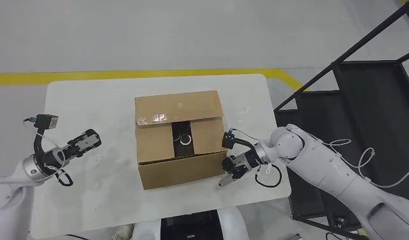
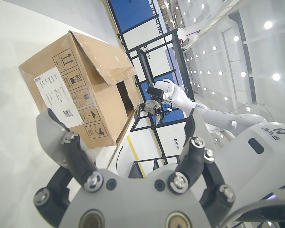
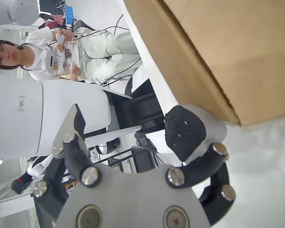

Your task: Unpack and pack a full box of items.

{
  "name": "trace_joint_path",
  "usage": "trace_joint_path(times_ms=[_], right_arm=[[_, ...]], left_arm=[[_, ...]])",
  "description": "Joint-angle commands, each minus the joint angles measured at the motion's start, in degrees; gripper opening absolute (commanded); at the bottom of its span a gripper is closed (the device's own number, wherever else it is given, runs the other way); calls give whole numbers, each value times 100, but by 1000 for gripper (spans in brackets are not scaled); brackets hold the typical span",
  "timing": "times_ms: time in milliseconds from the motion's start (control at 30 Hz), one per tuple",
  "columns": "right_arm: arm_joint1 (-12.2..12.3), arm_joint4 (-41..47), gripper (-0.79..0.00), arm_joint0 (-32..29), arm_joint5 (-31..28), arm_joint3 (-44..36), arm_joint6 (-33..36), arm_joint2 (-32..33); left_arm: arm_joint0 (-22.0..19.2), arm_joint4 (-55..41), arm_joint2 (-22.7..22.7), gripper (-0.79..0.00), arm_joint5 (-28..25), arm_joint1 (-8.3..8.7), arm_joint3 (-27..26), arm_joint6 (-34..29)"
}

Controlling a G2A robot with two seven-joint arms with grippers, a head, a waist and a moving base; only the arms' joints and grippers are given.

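Box sits in the middle of the bench, top flaps partly open. The left gripper and right gripper are beside it, both wide open and empty. Nothing is out yet, so I think unpacking has barely started.

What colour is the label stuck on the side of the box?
The label is white; left wrist view shows it best.
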Motion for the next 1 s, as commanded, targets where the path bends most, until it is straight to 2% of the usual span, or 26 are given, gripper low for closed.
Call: trace_joint_path(times_ms=[0, 233, 367, 567, 700, 833, 967], right_arm=[[-31, -179, 0, -39, 35, -23, -195, -41], [-18, -148, 0, -125, -87, -199, -63, -12], [126, 298, 0, -221, -132, -425, 342, 265], [410, 1245, 0, -377, -49, -1094, 426, 690], [527, 2015, 0, -231, 143, -1052, 617, 853], [439, 2452, 0, 173, 460, -578, 900, 787], [208, 2658, 0, 593, 698, -227, 803, 489]], left_arm=[[0, 0, 0, 0, 0, 0, 0, 0], [0, 0, 0, 0, 0, 0, 0, 0], [0, 0, 0, 0, 0, 0, 0, 0], [0, 0, 0, 0, 0, 0, 0, 0], [0, 0, 0, 0, 0, 0, 0, 0], [0, 0, 0, 0, 0, 0, 0, 0], [0, 0, 0, 0, 0, 0, 0, 0]])
